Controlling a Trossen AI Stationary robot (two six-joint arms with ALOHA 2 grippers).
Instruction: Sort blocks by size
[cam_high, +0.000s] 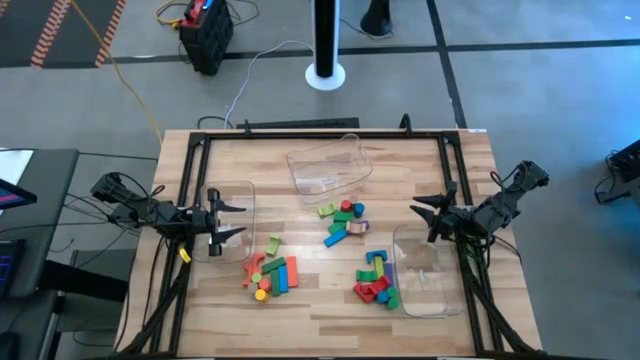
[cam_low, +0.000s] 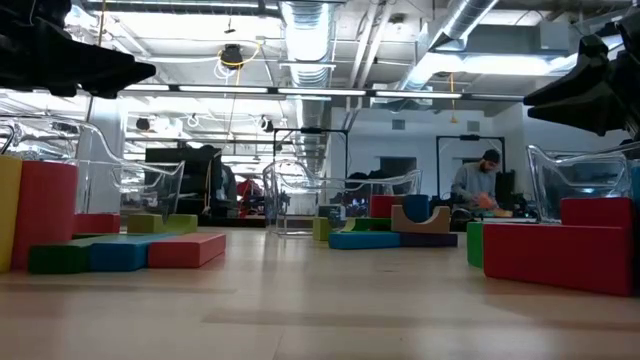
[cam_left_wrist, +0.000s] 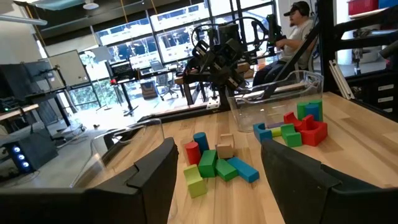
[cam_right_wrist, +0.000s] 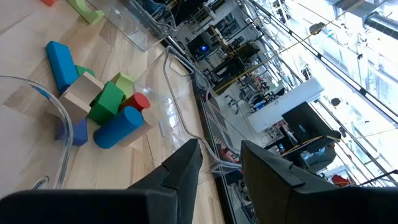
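While the left claw (cam_high: 232, 223) hovers spread wide and empty over a clear bin (cam_high: 240, 195) at the surface's (cam_high: 300, 320) left edge, the right claw (cam_high: 425, 218) hangs narrower, holding nothing, beside another bin (cam_high: 430, 290); blocks (cam_high: 272, 275) lie in three loose clusters between them.
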